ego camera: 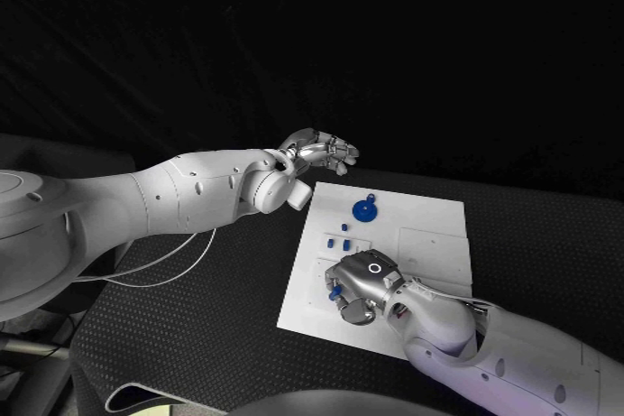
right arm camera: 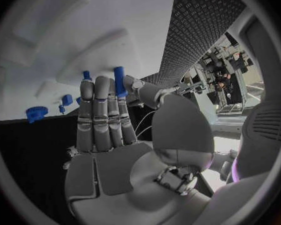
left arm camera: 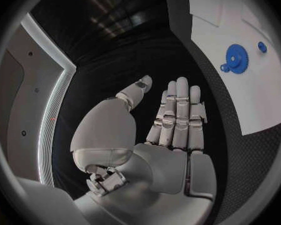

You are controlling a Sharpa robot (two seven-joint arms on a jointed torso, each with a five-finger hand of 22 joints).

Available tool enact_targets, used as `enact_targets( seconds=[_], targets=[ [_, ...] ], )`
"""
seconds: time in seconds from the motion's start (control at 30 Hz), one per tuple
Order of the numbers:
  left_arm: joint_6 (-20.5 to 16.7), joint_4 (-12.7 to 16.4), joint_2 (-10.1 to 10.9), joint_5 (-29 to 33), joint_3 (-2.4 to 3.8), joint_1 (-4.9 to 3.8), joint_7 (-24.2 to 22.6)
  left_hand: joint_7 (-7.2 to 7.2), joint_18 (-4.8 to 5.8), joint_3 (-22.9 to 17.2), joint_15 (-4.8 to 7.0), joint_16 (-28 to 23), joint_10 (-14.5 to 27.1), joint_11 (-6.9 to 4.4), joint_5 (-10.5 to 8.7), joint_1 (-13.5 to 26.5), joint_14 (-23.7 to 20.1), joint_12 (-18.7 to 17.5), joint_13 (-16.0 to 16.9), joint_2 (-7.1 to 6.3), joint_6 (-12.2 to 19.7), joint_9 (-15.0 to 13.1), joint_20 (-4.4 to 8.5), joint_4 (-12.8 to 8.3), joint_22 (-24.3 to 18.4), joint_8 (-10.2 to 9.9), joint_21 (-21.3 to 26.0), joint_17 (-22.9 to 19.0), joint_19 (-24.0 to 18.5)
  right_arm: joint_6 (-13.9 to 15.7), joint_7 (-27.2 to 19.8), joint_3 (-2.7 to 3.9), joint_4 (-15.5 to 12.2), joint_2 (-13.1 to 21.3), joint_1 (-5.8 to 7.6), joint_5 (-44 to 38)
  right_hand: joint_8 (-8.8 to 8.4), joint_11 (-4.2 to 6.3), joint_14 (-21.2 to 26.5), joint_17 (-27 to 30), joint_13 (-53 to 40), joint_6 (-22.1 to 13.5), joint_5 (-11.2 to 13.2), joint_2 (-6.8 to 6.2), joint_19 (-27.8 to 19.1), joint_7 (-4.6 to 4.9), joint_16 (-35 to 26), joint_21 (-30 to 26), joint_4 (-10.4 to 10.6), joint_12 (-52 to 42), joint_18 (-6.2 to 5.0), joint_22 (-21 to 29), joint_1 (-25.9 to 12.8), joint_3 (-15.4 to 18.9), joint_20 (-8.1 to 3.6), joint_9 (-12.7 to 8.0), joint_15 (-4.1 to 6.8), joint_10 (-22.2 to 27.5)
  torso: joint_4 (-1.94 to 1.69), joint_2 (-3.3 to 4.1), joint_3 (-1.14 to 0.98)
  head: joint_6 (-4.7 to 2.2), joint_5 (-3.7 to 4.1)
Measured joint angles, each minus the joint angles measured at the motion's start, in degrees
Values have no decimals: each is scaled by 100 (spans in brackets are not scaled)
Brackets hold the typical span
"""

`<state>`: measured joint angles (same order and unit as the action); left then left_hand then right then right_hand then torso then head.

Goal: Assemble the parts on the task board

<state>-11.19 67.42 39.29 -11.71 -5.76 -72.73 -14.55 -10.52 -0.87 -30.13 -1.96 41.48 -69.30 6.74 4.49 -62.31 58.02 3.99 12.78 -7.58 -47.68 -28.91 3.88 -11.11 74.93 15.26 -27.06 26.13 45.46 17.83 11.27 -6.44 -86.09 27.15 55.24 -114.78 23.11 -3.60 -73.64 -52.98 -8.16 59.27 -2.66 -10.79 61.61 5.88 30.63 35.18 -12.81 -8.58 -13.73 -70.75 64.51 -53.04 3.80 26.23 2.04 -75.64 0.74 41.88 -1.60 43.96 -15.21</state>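
Note:
The white task board (ego camera: 432, 246) lies in the middle of the black table. A blue gear (ego camera: 367, 210) sits at its far left part, also seen in the left wrist view (left arm camera: 236, 58). Small blue parts (ego camera: 341, 244) stand just nearer than the gear. My right hand (ego camera: 362, 290) is over the board's near half. In the right wrist view a blue peg (right arm camera: 120, 81) sits pinched between its thumb and a finger, with a second blue peg (right arm camera: 87, 75) beyond the fingertips. My left hand (ego camera: 318, 152) hangs above the table beyond the board's far left corner, fingers stretched out and holding nothing.
The board carries raised white blocks and recesses (ego camera: 429, 240) on its right half. Bare black table (ego camera: 195, 335) lies to the left of the board, with white cables (ego camera: 156, 267) trailing under my left arm.

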Motion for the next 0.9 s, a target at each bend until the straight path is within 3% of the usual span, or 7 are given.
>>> enact_targets(
  seconds=[0.63,0.73,0.77,0.9],
  targets=[
    [9,4,-6,0,0,0,8,0,0,0,0,-22,0,0,0,0,0,0,0,0,0,0,0,0,-1,0,23,11,0,-43,35,-73,32,-65,25,-31,-13,-2,-7,-28,-13,11,0,6,-15,-12,-28,3,4,26,7,-5,7,-3,-8,3,-11,3,-1,-1,1,13,-3],
    [12,4,-4,0,0,0,11,0,0,0,0,-22,0,0,0,0,0,0,0,0,0,0,0,0,-2,0,23,11,0,-26,27,-78,40,-65,25,1,-85,-81,26,-28,-16,-85,-22,-134,-96,59,-102,3,28,113,13,-2,-37,7,28,3,-45,101,-2,-2,1,13,-3],
    [13,4,-3,0,0,0,12,0,0,0,0,-22,0,0,0,0,0,0,0,0,0,0,0,0,-2,0,23,11,0,-13,20,-81,45,-65,24,23,-128,-101,46,-16,-1,-158,-46,-277,-125,93,-143,3,87,159,12,0,-90,31,38,0,-65,171,-1,-2,2,13,-4],
    [14,4,-2,0,0,0,17,0,0,0,0,-22,0,0,0,0,0,0,0,0,0,3,0,0,-2,0,23,10,0,18,-13,-93,62,-57,16,121,-284,-164,77,2,77,-411,-45,-555,-128,204,-181,4,161,325,-4,6,-224,183,40,-101,-92,414,-1,-2,1,18,-8]
  ],
)
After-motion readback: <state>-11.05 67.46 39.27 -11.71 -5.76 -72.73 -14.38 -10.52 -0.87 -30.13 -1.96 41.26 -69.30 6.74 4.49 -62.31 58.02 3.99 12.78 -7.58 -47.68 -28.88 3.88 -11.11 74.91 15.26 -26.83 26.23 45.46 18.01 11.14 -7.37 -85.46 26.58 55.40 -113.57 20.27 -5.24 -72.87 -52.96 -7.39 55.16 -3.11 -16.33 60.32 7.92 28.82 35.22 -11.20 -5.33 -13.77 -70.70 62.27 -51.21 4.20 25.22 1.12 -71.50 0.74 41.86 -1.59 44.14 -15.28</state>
